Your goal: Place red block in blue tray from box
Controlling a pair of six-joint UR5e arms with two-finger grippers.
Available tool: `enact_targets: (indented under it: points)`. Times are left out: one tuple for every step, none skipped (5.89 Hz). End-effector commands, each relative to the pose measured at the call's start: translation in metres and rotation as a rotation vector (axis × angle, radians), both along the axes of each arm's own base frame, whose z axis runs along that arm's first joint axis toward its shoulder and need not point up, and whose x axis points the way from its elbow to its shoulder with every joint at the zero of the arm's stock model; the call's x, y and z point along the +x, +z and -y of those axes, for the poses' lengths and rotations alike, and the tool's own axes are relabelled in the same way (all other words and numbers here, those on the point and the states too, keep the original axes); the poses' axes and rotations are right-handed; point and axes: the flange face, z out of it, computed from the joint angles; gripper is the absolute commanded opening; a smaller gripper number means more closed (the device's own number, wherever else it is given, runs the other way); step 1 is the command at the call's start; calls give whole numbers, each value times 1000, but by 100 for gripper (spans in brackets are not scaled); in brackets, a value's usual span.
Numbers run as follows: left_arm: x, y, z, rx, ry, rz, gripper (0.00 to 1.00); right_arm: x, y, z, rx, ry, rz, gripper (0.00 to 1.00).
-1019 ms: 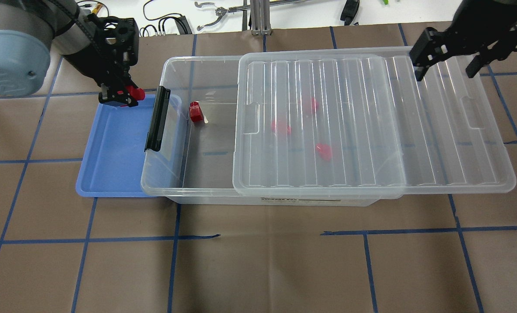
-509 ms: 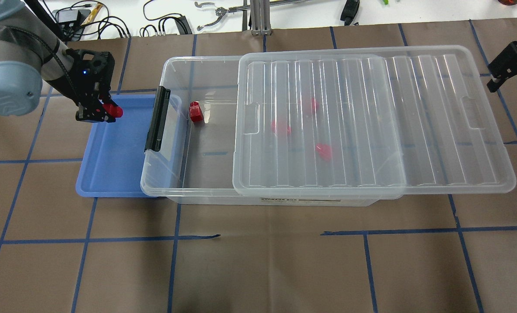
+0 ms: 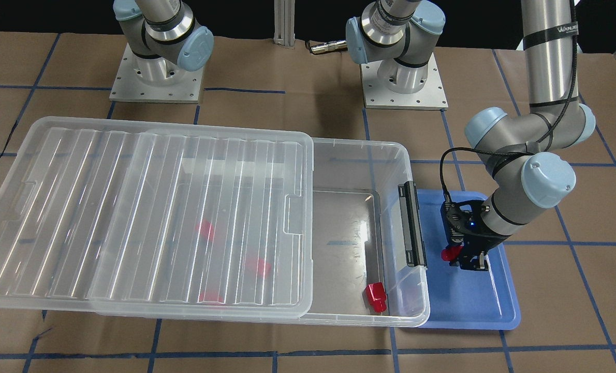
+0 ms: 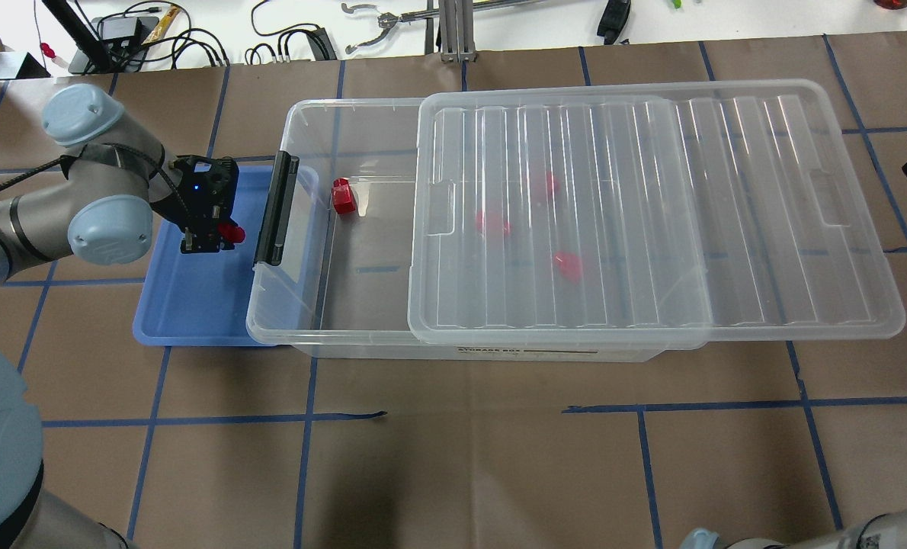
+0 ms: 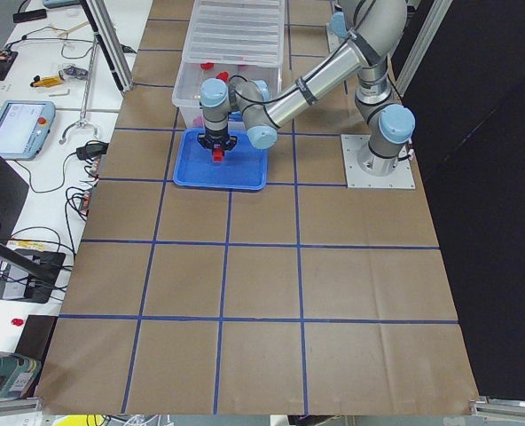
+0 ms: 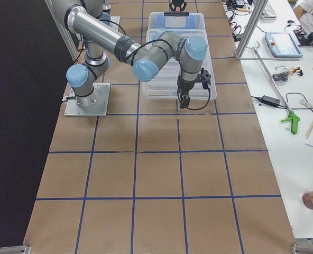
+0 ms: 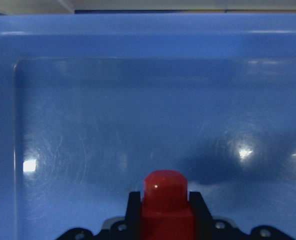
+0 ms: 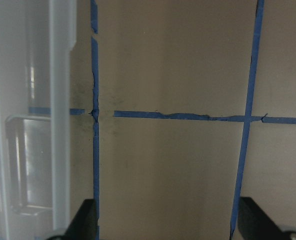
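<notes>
My left gripper point(image 4: 217, 238) is shut on a red block point(image 4: 231, 233) and holds it low over the blue tray point(image 4: 194, 305), next to the box's black latch point(image 4: 277, 207). The left wrist view shows the block point(image 7: 165, 200) between the fingers, close above the tray floor point(image 7: 138, 110). Another red block point(image 4: 342, 197) lies in the open part of the clear box point(image 4: 301, 114). Three more show blurred under the ribbed lid point(image 4: 652, 213). My right gripper point(image 8: 170, 225) is open and empty over the brown table, beside the lid's right end.
The lid is slid to the right and overhangs the box's right end. The box's left end overlaps the tray's right edge. Cables and tools lie on the white bench point(image 4: 392, 23) behind the table.
My left gripper has carried the red block lower over the tray, along the latch. The right arm has pulled away from the lid to the right.
</notes>
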Motion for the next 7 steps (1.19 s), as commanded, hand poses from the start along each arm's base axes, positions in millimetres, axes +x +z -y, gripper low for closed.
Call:
enact_targets:
  points:
    - [6,-20,4,16,11,-16,92,-2,-32,-4,-9,-34,-11,100]
    - [-4,4,5,-9,3,-7,93,2,-40,-10,-33,-43,-29,100]
    - [-8,37,-2,0,16,-8,93,9,-35,-21,-33,-45,-29,100]
    - [-8,103,-11,26,37,-7,93,17,-34,-29,-25,-44,-22,100]
    - [-14,151,-17,67,89,-16,93,23,-42,-33,-21,-41,-11,100]
    - [-40,206,-32,61,186,-14,93,27,-46,-34,-17,-60,-2,100]
    - [-57,238,-38,56,291,-17,93,32,-46,-33,-19,-81,-1,100]
